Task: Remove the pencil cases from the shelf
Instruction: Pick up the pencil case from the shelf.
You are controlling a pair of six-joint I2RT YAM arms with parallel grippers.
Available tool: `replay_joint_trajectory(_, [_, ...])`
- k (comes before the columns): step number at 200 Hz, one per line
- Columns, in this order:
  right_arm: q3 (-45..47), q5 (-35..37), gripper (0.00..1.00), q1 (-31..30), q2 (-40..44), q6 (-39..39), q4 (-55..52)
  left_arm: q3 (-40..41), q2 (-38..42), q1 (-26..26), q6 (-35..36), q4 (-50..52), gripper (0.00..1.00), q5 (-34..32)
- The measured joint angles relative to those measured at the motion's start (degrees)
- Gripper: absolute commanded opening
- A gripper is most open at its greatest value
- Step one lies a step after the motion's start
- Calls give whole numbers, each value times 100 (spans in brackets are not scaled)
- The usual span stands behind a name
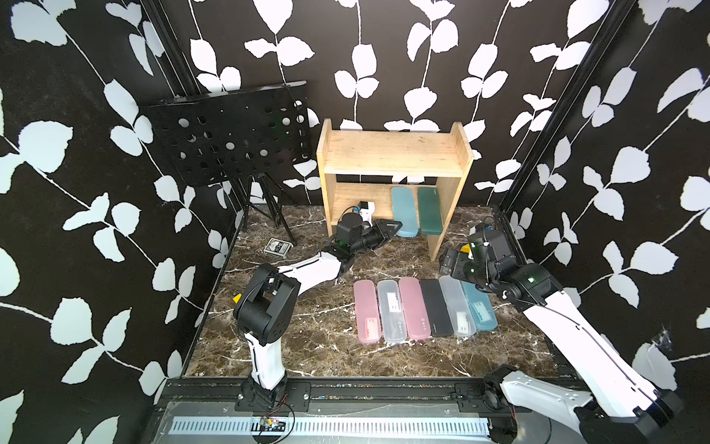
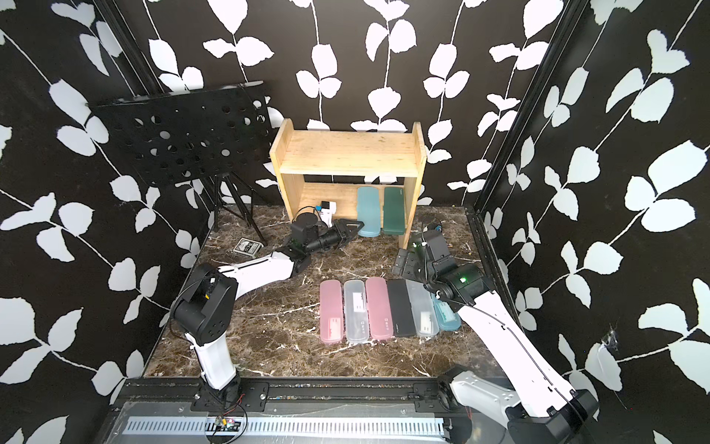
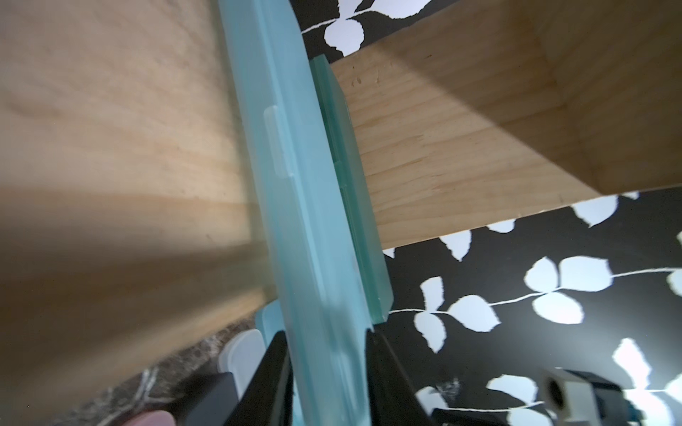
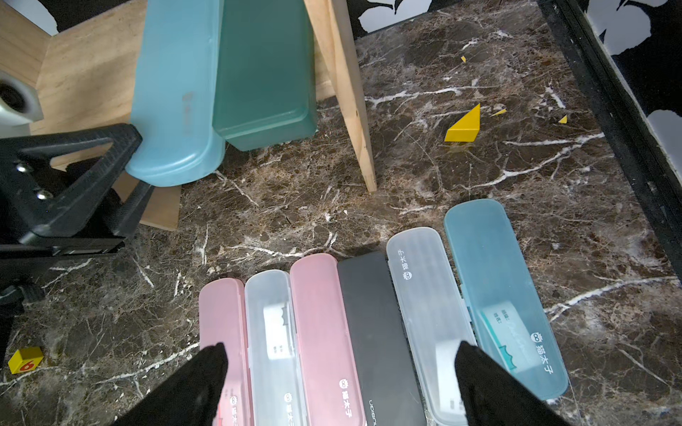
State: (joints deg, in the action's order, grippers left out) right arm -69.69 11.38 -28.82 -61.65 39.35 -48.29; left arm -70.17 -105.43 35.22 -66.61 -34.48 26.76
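1. On the lower tier of the light-wood shelf [image 1: 392,153], two slim plastic cases with rounded ends were seen side by side at its right end. One was a light blue case [image 1: 403,209] and the other a dark green case [image 1: 429,209], and both were matt and faintly translucent.
2. Nearer the front, a row of six cases [image 1: 426,309] was laid on the tabletop [image 1: 307,338] with neighbours touching: pink, frosted clear, pink, black, frosted clear, blue-teal.
3. The left claw [image 3: 326,333] was closed on the near end of the light blue case, with one finger set against each side of it.
4. The right claw [image 4: 339,348] was held above the row with its fingers wide apart, and nothing was gripped.
5. The tabletop was dark brown marble with white veins. It was enclosed by black walls [image 1: 77,192] printed with white leaves, and a black perforated music stand [image 1: 230,134] was placed at the rear left.
6. Both shelved cases were laid flat with their long axes running front to back. Their near ends overhung the tier's front edge, the light blue one farther out. The six in the row were pointed the same way, slightly fanned.
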Motion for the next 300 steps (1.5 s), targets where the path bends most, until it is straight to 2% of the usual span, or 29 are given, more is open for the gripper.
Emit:
replay_joint_trajectory(26, [2, -7, 99, 0, 11, 0, -2, 2, -2, 0, -33, -57, 16, 2])
replay_joint_trajectory(53, [15, -15, 99, 0, 44, 2, 0, 4, 0, 0, -52, -225, 0, 20])
replay_joint_trajectory(101, [26, -68, 99, 0, 66, 2, 0, 140, 63, 0, 107, -306, 0, -9])
replay_joint_trajectory(172, [72, -227, 99, 0, 118, 13, 76, 763, 922, 11, 1099, 330, 0, -326])
replay_joint_trajectory(202, [96, -509, 99, -4, 118, 72, 234, 1167, 1318, 11, 1585, 455, 0, -378])
replay_joint_trajectory(250, [105, -1040, 99, -535, -61, 238, 1036, 2306, 2277, 11, 2361, 339, 0, -361])
replay_joint_trajectory(300, [-76, -1375, 99, -975, -981, 293, 1871, 3093, 3432, 11, 2920, 293, 0, -323])
